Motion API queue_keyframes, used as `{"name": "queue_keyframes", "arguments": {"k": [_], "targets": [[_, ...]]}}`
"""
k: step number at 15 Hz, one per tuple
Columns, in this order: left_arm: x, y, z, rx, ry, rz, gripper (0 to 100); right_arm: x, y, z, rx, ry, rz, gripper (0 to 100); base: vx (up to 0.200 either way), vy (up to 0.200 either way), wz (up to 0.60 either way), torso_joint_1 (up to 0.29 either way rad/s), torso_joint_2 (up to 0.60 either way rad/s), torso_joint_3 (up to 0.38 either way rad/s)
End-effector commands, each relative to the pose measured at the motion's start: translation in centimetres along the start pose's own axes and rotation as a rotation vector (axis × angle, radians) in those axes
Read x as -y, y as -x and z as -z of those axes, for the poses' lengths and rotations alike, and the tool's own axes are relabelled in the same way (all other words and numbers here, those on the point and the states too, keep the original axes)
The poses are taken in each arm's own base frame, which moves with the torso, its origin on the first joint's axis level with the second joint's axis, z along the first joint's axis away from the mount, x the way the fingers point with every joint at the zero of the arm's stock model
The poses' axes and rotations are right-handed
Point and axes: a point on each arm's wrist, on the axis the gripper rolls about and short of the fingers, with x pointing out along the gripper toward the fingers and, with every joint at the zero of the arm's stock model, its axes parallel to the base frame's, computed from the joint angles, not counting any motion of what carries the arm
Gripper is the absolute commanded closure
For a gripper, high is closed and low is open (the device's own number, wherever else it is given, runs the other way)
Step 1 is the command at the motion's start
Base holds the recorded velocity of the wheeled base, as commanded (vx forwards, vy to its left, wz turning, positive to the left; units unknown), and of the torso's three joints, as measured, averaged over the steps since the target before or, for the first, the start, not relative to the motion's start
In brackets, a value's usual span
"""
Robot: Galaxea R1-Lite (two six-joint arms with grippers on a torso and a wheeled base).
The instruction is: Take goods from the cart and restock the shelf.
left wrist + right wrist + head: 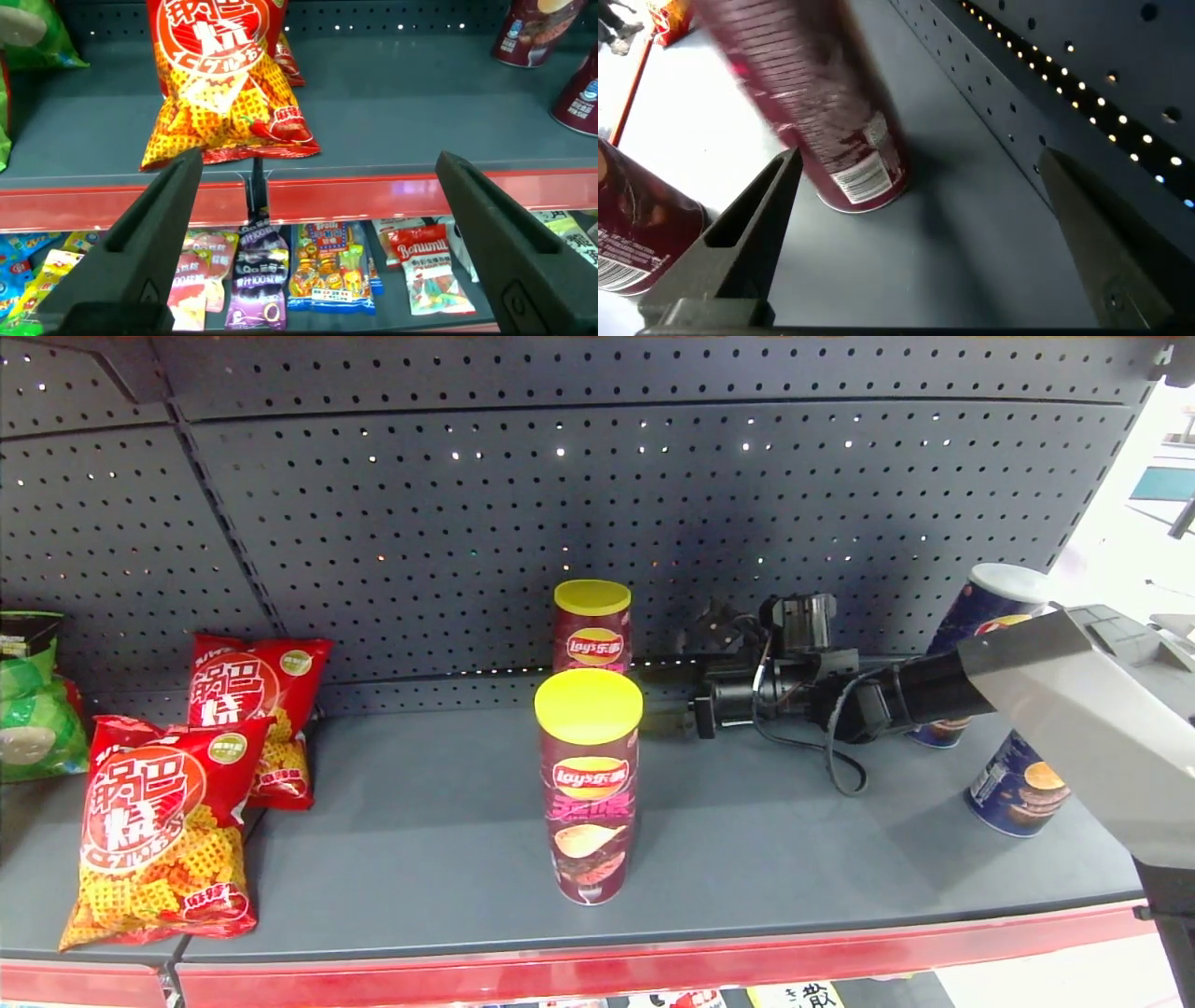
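Right gripper [920, 161] hovering released over the shelf [420, 821], rear chip can [842, 121] standing just beyond its spread jaws, seemingly touching neither, second can [635, 233] sitting outside them, left gripper [318, 161] also gaping wide, red snack bag [220, 84] lying beyond its jaws.

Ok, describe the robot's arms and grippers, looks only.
The right arm has a light grey angular shell, then a black round wrist with a boxy black camera on top and a loose black cable looping beneath. The left gripper and right gripper each have two long, dark, wedge-shaped fingers tapering to the tips.
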Motion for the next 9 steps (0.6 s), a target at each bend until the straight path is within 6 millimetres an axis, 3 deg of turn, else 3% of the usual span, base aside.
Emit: {"name": "queue_keyframes", "arguments": {"k": [1,6,9], "targets": [[0.0,0.0,0.0,-0.002,0.000,0.000,0,0.3,0.3,0.3,-0.002,-0.005,0.008,0,0.000,0.000,0.00,0.000,0.00,0.000],[0.0,0.0,0.0,-0.002,0.000,0.000,0,0.7,0.6,0.4,-0.007,-0.010,0.036,0,0.000,0.000,0.00,0.000,0.00,0.000],[0.0,0.0,0.0,-0.002,0.000,0.000,0,0.2,1.0,-0.6,0.007,0.008,0.024,0,0.000,0.000,0.00,0.000,0.00,0.000]]}}
